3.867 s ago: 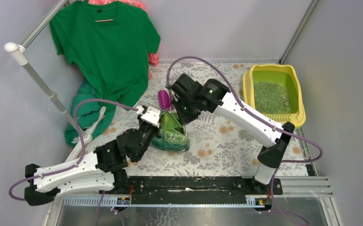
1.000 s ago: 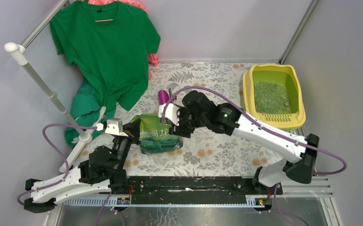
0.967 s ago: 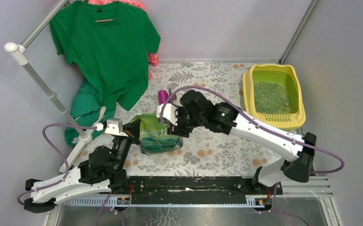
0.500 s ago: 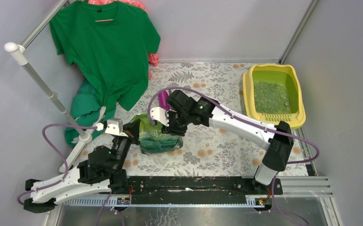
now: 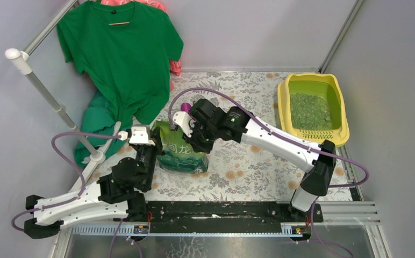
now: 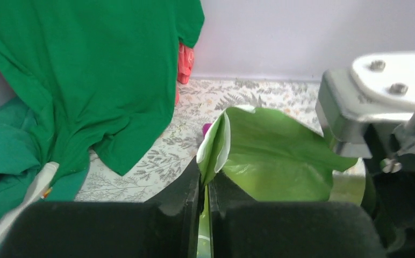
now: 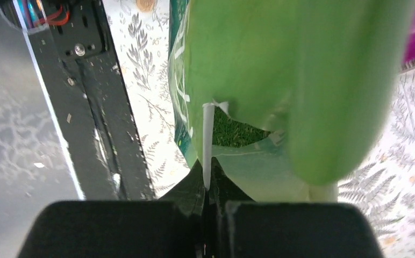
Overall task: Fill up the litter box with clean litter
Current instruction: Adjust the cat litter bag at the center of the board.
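Spills threaten: left jaws and right jaws each clamp the rim of the bag (image 5: 186,153), so it should ride mouth-up to the far-right-corner box (image 5: 323,138) before tipping.

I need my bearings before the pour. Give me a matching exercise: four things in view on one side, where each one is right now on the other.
Things:
1. litter box
2. green bag
3. purple scoop
4. green T-shirt

Places:
A. hanging at the far left
B. pinched at its edges by the left gripper and the right gripper
C. far right corner, with litter inside
D. lying just behind the bag

Pairs: 1-C, 2-B, 3-D, 4-A
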Available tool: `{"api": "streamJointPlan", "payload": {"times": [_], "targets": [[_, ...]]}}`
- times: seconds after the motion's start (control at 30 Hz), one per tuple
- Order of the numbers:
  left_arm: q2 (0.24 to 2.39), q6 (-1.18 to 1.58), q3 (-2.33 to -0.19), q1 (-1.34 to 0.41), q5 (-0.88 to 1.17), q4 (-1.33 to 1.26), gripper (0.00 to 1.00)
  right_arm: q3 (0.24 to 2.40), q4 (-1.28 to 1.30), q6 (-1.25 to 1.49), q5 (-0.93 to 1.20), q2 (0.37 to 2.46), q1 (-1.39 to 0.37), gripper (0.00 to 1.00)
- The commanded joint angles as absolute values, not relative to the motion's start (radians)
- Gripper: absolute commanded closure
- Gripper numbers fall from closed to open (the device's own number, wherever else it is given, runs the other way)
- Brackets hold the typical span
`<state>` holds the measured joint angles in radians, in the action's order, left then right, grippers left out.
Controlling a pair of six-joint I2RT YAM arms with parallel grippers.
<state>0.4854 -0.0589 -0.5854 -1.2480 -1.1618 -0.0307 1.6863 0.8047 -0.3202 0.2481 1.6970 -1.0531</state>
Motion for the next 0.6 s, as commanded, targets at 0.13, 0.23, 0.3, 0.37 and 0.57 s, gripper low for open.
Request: {"api": "streamJointPlan", "payload": {"times": [0.13, 0.23, 0.3, 0.37, 0.57], "targets": [[0.663, -0.209, -0.707, -1.193, -1.409, -0.594, 0.21, 1.761, 0.729, 0.146, 0.006, 1.561, -1.106, 1.0], [0.71, 0.032, -0.806, -1.15, -1.455, -0.249, 0.01, 1.679, 0.666, 0.221, -0.056, 1.553, -1.106, 1.0], [0.72, 0.373, -0.902, -1.141, -1.442, 0.155, 0.01, 1.64, 0.619, 0.279, -0.094, 1.56, -1.107, 1.0], [0.728, 0.583, -0.946, -1.138, -1.425, 0.382, 0.01, 1.619, 0.573, 0.32, -0.111, 1.573, -1.108, 1.0], [0.709, 0.87, -0.879, -1.138, -1.302, 0.619, 0.01, 1.721, 0.545, 0.336, -0.18, 1.67, -1.115, 1.0]]}}
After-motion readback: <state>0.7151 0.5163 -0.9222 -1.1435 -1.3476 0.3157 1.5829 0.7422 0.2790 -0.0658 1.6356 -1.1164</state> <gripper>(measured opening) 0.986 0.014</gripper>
